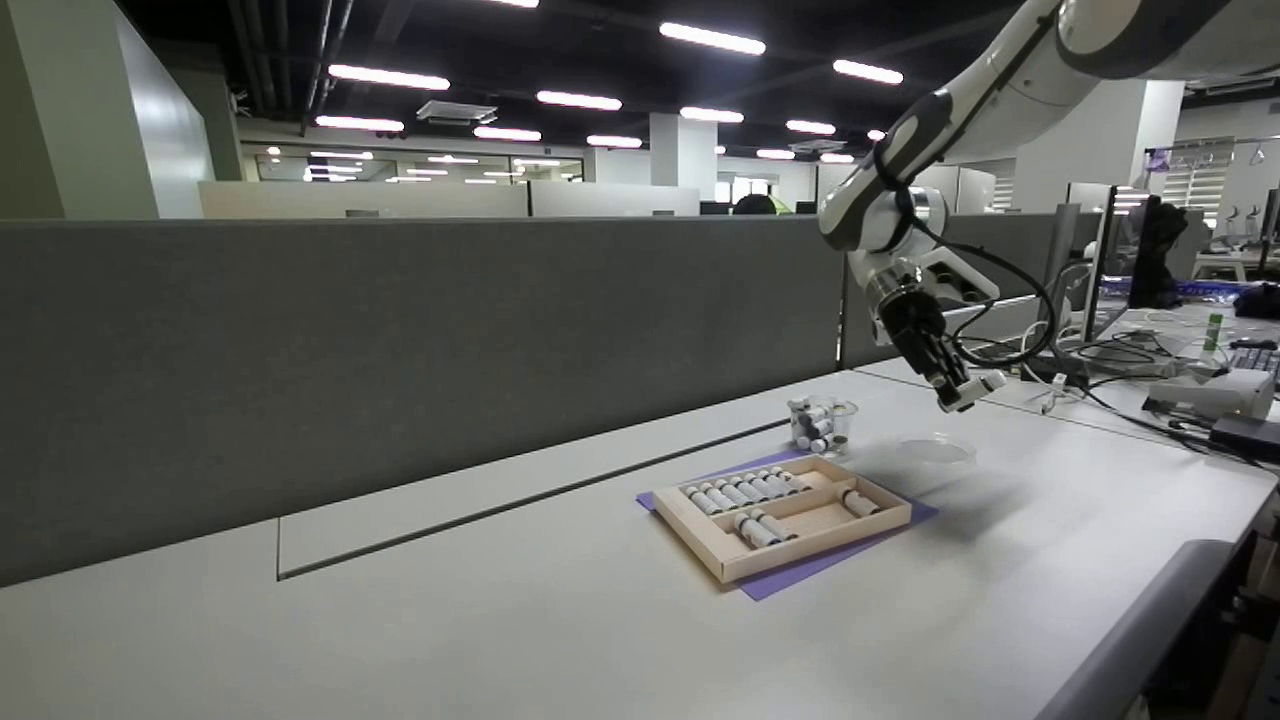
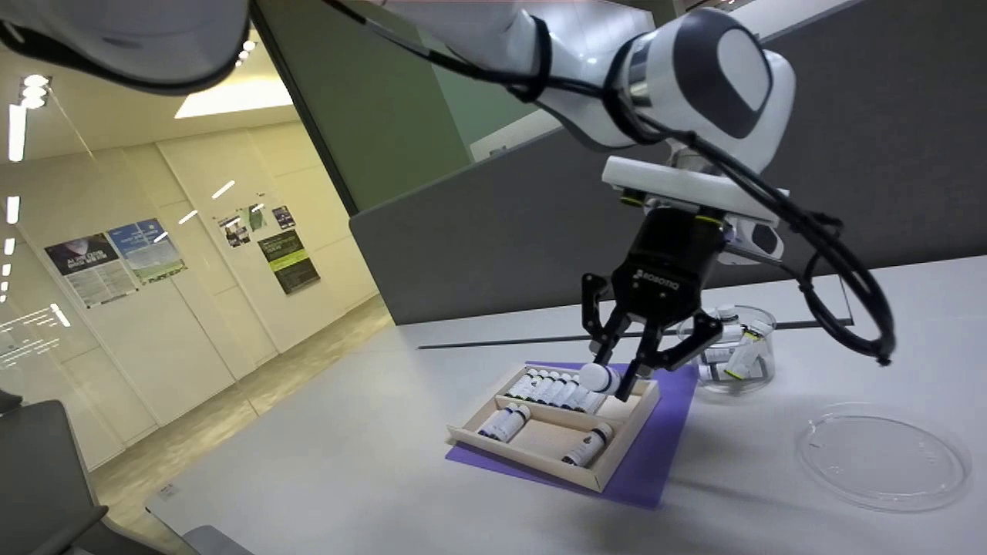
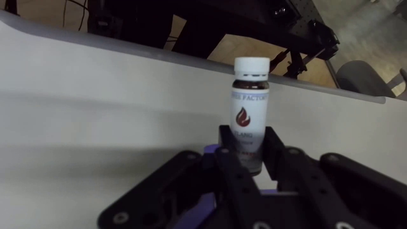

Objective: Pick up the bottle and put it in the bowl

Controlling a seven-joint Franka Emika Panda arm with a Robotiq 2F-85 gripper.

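Gripper point(image 3: 247, 135) clamped on bottle point(image 3: 251, 105); only wrist view shows its red flame logo point(image 3: 243, 117)

- arm point(image 1: 1015, 105): cut off at the top in both exterior views
- bottle point(image 3: 249, 105): lower side partly behind a finger point(image 3: 226, 138); small print blurred
- chair point(image 2: 46, 478): cut off

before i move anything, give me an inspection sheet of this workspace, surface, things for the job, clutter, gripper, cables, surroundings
Surface: white table, with a purple sheet under the wooden tray.
Bottle: labelled, capped, held above the table.
Bowl: most likely this clear one, with several bottles inside.
Clutter: more bottles in the tray; clear round dish on the table.
Gripper: closed on the bottle.
Cables: black cable loops out beside the gripper; more cables in the background.
Surroundings: grey partition along the table; grey chair in view.
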